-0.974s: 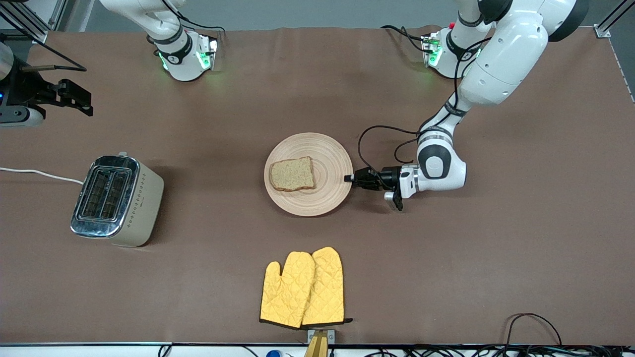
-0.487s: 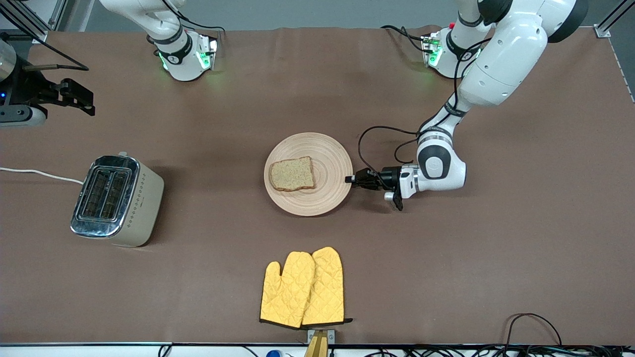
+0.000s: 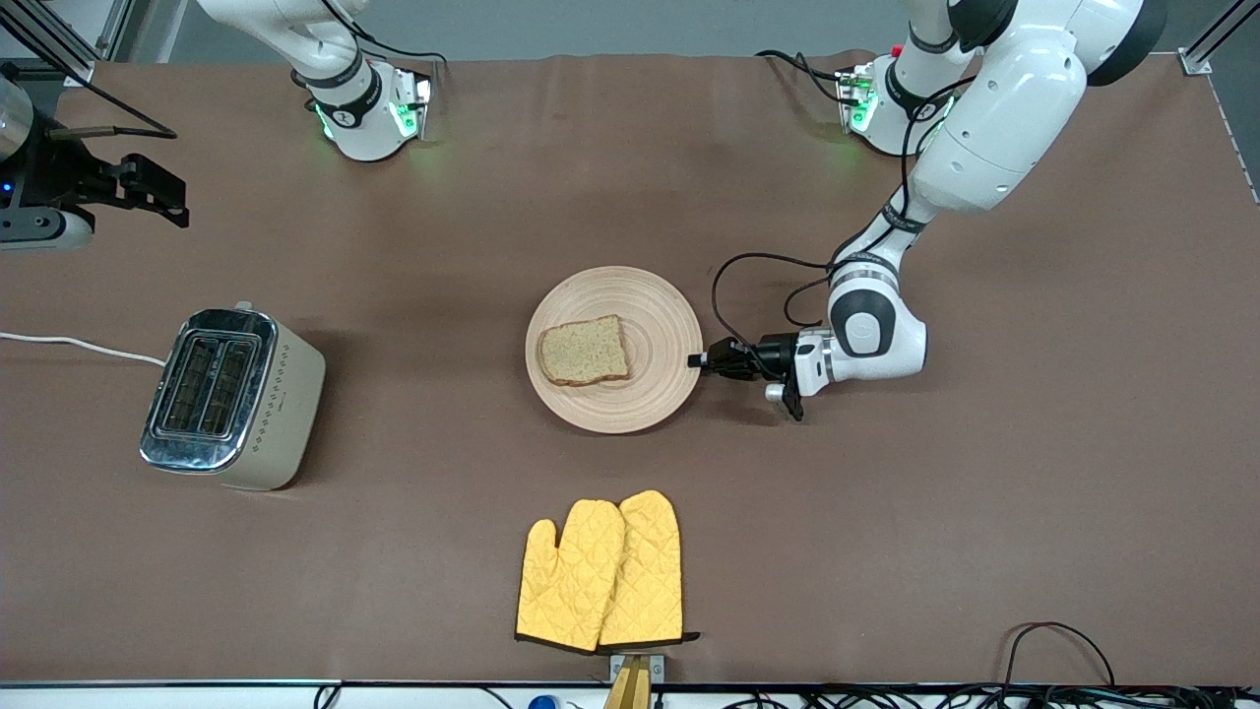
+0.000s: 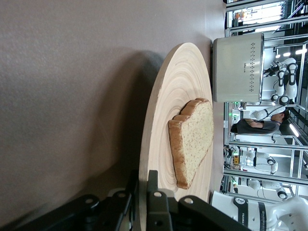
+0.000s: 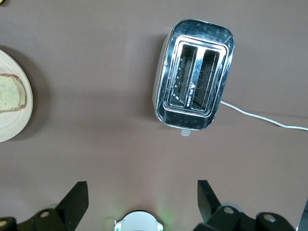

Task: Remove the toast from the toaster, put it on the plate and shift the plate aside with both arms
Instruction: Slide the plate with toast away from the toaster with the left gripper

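Nearest the front camera, a pair of yellow oven mitts (image 3: 600, 571) lies flat on the brown table (image 3: 984, 492). Farther from the camera, at mid-table, sits the round wooden plate (image 3: 661, 394) with the toast (image 3: 583, 352) lying flat on it, off-centre toward the right arm's end. The left gripper (image 3: 703, 360) is low at the plate's rim on the side toward the left arm's end, its fingers (image 4: 153, 202) pinched together on that rim. The plate looks stiff and light, so an edge grip should hold, but the toast lies loose and could slide if the plate tilts. The toaster (image 3: 232, 397), both slots empty, stands toward the right arm's end. The right gripper (image 3: 138, 187) waits in the air above the table's edge at that end, jaws spread apart, holding nothing.
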`<act>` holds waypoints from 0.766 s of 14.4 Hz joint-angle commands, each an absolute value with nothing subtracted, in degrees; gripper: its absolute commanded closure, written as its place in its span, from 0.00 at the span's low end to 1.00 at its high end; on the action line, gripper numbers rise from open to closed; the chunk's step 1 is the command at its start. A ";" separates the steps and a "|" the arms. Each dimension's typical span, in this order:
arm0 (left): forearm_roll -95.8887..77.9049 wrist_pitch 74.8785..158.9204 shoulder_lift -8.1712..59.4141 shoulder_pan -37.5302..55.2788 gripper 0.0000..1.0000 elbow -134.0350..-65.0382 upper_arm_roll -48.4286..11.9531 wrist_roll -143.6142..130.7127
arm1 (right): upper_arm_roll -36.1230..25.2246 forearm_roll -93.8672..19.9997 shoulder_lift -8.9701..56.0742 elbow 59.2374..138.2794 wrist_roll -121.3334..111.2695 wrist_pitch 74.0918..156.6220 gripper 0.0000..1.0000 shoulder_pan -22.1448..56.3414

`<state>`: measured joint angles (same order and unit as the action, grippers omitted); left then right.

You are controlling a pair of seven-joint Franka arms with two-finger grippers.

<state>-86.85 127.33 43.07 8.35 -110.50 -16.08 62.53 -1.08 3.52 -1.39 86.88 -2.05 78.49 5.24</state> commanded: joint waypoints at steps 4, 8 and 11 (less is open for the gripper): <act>-83.87 126.04 38.24 5.72 1.00 -110.39 -16.26 58.47 | -0.79 4.66 -2.46 87.36 -0.97 77.78 0.00 5.45; -77.43 124.55 34.11 0.28 1.00 -110.74 -16.44 52.21 | -0.79 4.66 -2.46 87.45 -0.88 77.70 0.00 5.54; -75.08 116.92 33.92 -5.95 1.00 -110.31 -16.35 50.10 | -0.79 4.66 -2.46 87.36 -0.79 77.78 0.00 5.54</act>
